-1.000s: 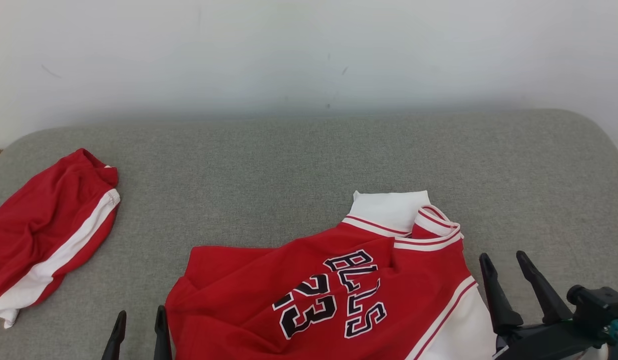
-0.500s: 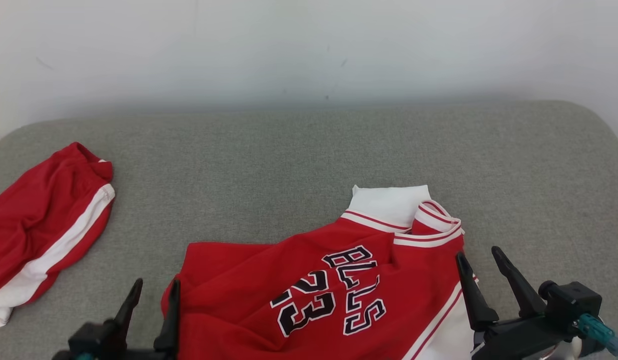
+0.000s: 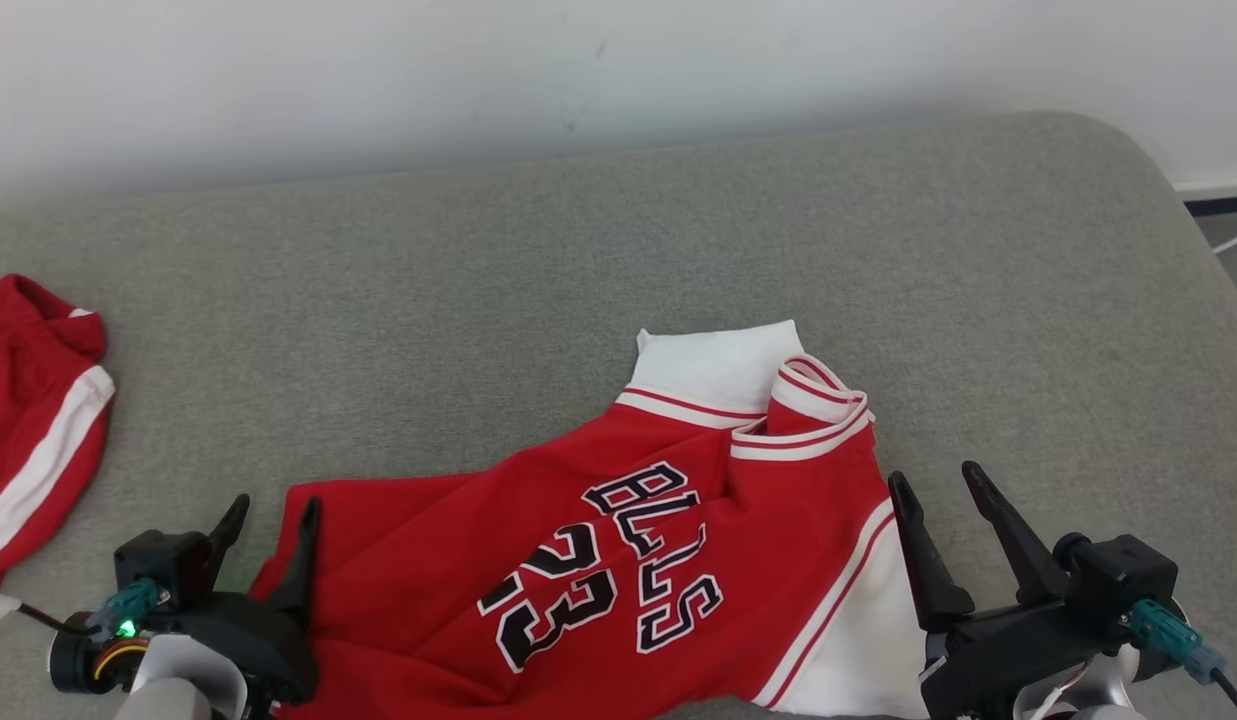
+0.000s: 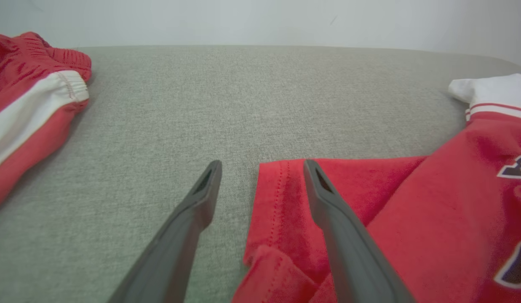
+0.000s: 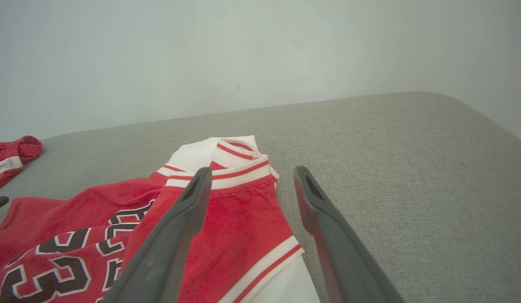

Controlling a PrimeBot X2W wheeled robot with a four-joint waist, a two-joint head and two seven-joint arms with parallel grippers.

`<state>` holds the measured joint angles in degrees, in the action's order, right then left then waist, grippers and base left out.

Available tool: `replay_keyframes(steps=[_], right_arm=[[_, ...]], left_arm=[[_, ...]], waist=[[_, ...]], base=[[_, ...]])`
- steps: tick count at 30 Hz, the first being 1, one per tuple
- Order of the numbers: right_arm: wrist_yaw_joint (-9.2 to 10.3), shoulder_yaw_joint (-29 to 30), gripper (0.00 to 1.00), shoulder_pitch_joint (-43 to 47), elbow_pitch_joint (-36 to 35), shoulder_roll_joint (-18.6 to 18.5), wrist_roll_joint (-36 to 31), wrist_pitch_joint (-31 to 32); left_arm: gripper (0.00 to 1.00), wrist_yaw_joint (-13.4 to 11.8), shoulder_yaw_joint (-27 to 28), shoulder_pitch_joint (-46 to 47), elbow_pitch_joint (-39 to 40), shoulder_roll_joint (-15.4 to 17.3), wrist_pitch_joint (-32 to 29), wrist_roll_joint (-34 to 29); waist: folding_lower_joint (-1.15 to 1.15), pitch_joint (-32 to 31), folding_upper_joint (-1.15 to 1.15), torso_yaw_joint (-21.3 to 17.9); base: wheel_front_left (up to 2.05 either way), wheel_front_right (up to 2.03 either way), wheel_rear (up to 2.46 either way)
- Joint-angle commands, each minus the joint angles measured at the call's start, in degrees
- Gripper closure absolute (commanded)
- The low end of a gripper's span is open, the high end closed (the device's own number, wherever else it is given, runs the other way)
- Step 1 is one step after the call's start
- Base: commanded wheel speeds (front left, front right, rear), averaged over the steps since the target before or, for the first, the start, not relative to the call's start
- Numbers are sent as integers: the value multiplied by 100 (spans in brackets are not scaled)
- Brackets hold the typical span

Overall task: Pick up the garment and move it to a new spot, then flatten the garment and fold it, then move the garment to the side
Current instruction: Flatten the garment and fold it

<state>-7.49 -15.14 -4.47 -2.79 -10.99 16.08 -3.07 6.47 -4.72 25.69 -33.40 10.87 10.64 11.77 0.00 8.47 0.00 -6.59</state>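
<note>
the crumpled red-and-white basketball jersey with black lettering lies on the near part of the grey upholstered surface, not yet lifted. the left hand straddles its hem edge and the right hand its striped side. both gape wide and are empty. this looks like the pick-up step; next they would need to lower and pinch both edges.

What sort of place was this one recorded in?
Likely an indoor room set up for clothes folding: a grey upholstered surface, bed- or sofa-like, stands against a plain white wall, with a red basketball jersey and red shorts lying on it.
</note>
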Motion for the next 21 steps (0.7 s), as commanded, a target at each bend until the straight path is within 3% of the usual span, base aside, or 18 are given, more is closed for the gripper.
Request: replay_keyframes(steps=[1,8,9,10,11,12,21], right_arm=[[0,4,0,-66,25,7,-35,-49],[0,35,0,-113,76,15,-75,-81],[0,30,0,-130,78,15,-83,-78],[0,30,0,-148,79,14,-91,-78],[0,31,0,-156,79,17,-100,-81],[0,36,0,-163,79,19,-108,-83],[0,47,0,-181,123,40,-154,-116]], left_arm=[[0,18,-32,113,-199,61,-3,39],[0,54,-220,477,-935,51,-32,125],[6,64,-240,520,-1018,36,-31,172],[58,71,-267,572,-1087,20,-4,192],[84,79,-307,618,-1133,9,24,179],[100,85,-351,668,-1171,8,50,177],[100,92,-718,1160,-1090,127,271,276]], waist=[[0,142,0,-145],[0,242,0,-168],[0,253,0,-165],[0,263,0,-158],[0,268,0,-148],[0,273,0,-136],[0,278,0,-18]], base=[[0,0,0],[0,0,0],[0,0,0],[0,0,0],[0,0,0],[0,0,0],[0,0,0]])
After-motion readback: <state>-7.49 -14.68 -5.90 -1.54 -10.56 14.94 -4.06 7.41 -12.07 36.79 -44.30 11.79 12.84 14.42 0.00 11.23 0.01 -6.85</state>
